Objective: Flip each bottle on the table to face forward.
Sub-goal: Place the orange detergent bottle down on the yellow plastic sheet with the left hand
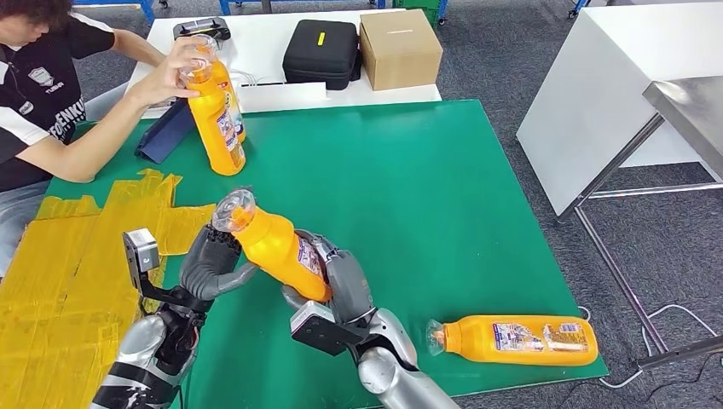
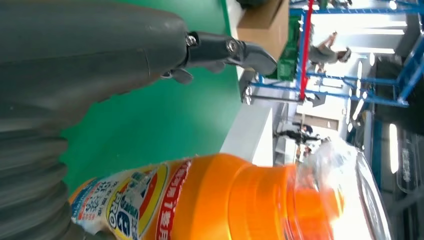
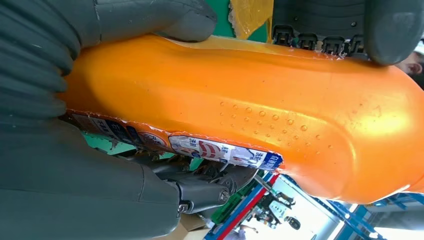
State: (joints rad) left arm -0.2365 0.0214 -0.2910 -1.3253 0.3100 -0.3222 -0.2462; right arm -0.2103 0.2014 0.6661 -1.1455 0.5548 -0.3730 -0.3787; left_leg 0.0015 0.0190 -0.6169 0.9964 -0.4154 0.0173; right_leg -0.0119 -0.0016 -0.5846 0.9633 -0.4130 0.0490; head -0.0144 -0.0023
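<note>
Bottle (image 1: 277, 247), orange plastic with a clear cap and a printed label, is held tilted above the green worktop (image 1: 426, 196), cap toward the far left. The right hand (image 1: 341, 285) grips its lower body, fingers (image 3: 150, 15) wrapped around it. The left hand (image 1: 209, 260) touches it near the neck; those fingers are open, not closed on it. A second bottle (image 1: 516, 338) lies on its side at the worktop's near right edge. A third bottle (image 1: 215, 115) stands at the far left, a person's hand (image 1: 166, 77) on its top. Cardboard box (image 1: 399, 48) and black case (image 1: 321, 53) sit shut on the white table (image 1: 256, 43) beyond; contents not visible.
</note>
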